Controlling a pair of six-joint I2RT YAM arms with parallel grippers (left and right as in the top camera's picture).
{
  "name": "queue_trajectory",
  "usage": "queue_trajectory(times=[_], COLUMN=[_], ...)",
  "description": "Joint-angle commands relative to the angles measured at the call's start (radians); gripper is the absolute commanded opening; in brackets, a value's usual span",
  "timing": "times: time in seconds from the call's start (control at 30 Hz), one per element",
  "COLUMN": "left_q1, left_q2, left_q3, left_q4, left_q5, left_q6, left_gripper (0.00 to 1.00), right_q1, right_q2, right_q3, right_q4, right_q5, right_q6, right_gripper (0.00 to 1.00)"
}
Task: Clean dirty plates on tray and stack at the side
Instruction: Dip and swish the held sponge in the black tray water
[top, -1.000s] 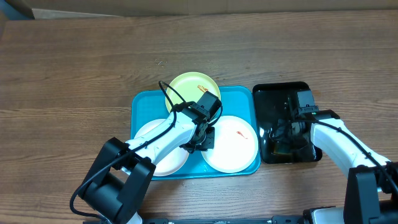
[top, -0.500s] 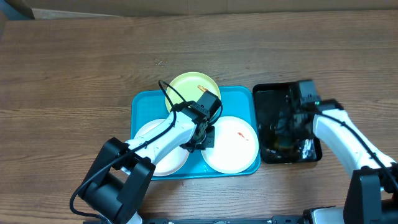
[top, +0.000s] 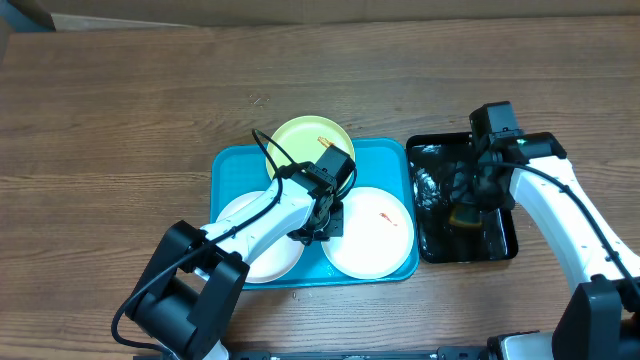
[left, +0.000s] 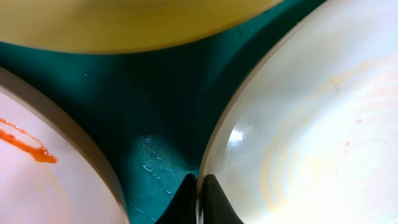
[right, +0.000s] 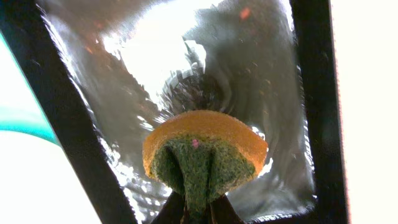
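Three plates sit on the turquoise tray (top: 226, 168). The yellow-green plate (top: 300, 145) lies at 12 o'clock, overlapping the tray's far rim, with a small orange streak on it. The smeared white plate (top: 372, 240) lies at about 4 o'clock and carries a short red-orange mark near its middle. The other white plate (top: 258, 252) lies at about 8 o'clock and is partly covered by the left arm. The two white plates almost meet at the tray's centre, with a wedge of bare turquoise between all three.

The left gripper (left: 198, 190) is down in that wedge. Its fingertips are pinched together on the rim of the smeared white plate (the wrist view shows only faint tan rings on that one). The other white plate's edge is just beside the gripper at 9 o'clock in that view.

At 3 o'clock from the tray, just beside it, lies the black tray (top: 427, 150). Its floor glistens with rippled liquid. The right gripper (right: 198, 211) hangs over it, clamped on a sponge (right: 205, 155) that is squeezed into a fold. The sponge has an orange outer side and a green scouring face. I cannot tell whether it touches the liquid.

Both trays rest on a brown wood-grain table (top: 120, 110).
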Motion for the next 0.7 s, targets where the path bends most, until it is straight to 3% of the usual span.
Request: queue_trajectory(times=[0.0,0.1,0.17,0.23,0.3,0.4,0.47,0.53,0.6,0.67], left_q1=[0.002,0.002,0.002,0.002,0.002,0.002,0.002,0.002,0.002,0.002], left_q2=[0.007,0.007,0.007,0.007,0.007,0.007,0.007,0.007,0.007,0.007], left_q3=[0.016,0.016,0.016,0.016,0.016,0.016,0.016,0.016,0.016,0.016], left_q4=[-0.011,-0.018,-0.026,-0.042,-0.054,-0.056,-0.057,-0.056,-0.056,-0.055], left_q5=[-0.038,-0.048,-0.055,-0.074,-0.087,-0.093,-0.092,-0.092,-0.092,-0.092], left_q6=[-0.030,-0.039,-0.049,-0.072,-0.089,-0.089,-0.089,-0.089,-0.090,-0.097], left_gripper=[0.04,0.04,0.04,0.04,0.04,0.04,0.04,0.04,0.04,0.04], right_q1=[0.005,0.015,0.023,0.021,0.021,0.034,0.034,0.032,0.050,0.063], right_q2=[-0.003,-0.003,-0.003,-0.003,-0.003,-0.003,-0.003,-0.003,-0.003,-0.003], right_q3=[0.017,0.017,0.018,0.018,0.018,0.018,0.018,0.016,0.016,0.017], right_q4=[0.008,0.024,-0.002,-0.014,0.007,0.012,-0.015,-0.002,0.012,-0.015], right_q5=[0.066,-0.119,-0.071,0.000,-0.059,-0.132,0.022,-0.003,-0.121,-0.041], right_q6=[0.058,-0.038,-0.056,0.017,0.070,-0.032,0.050,0.150,0.008,-0.040], right_gripper=[0.04,0.04,0.04,0.04,0.04,0.04,0.04,0.04,0.04,0.04])
